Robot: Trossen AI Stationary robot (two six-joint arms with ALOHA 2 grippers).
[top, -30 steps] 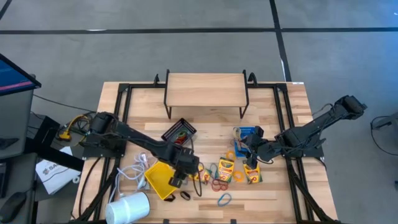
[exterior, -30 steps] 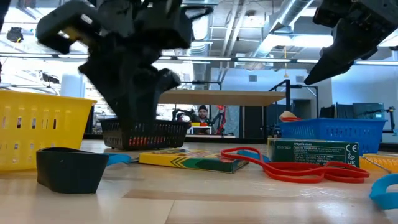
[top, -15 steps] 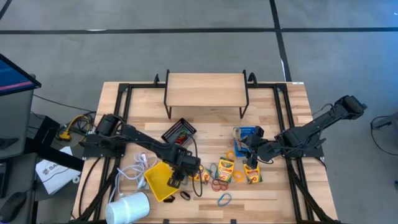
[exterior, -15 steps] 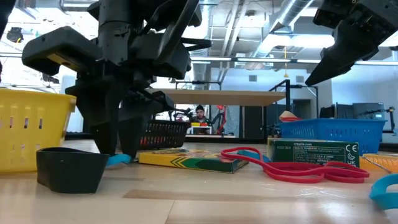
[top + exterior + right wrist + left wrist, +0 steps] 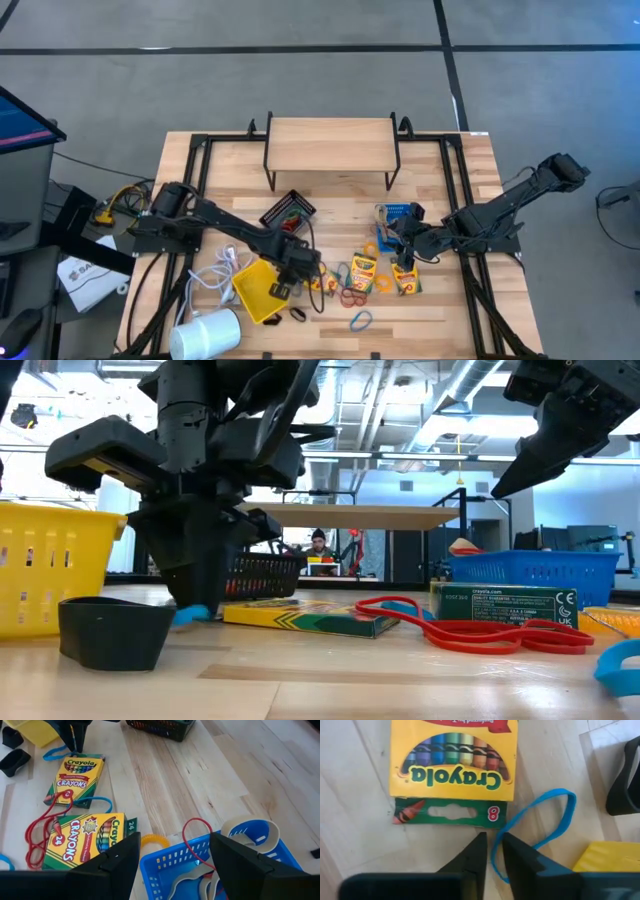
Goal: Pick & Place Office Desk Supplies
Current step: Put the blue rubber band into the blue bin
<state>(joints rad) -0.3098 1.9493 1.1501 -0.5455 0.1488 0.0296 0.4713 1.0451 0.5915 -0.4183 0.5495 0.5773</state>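
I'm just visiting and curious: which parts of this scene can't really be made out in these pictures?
- Blue band: left wrist view, its near end runs between the left claw's fingers; grip not certain.
- Black bin: low view, the left arm covers much of it; contents unclear.
- Blue bin: right wrist view, cut off by the right claw's fingers.
- Dark clip: high view, too small to identify.

A small wooden shelf on black legs stood at the table's far edge. A white coiled cable lay near the front left corner, with a white cylinder on its side just beside it. A person sat in the room beyond.
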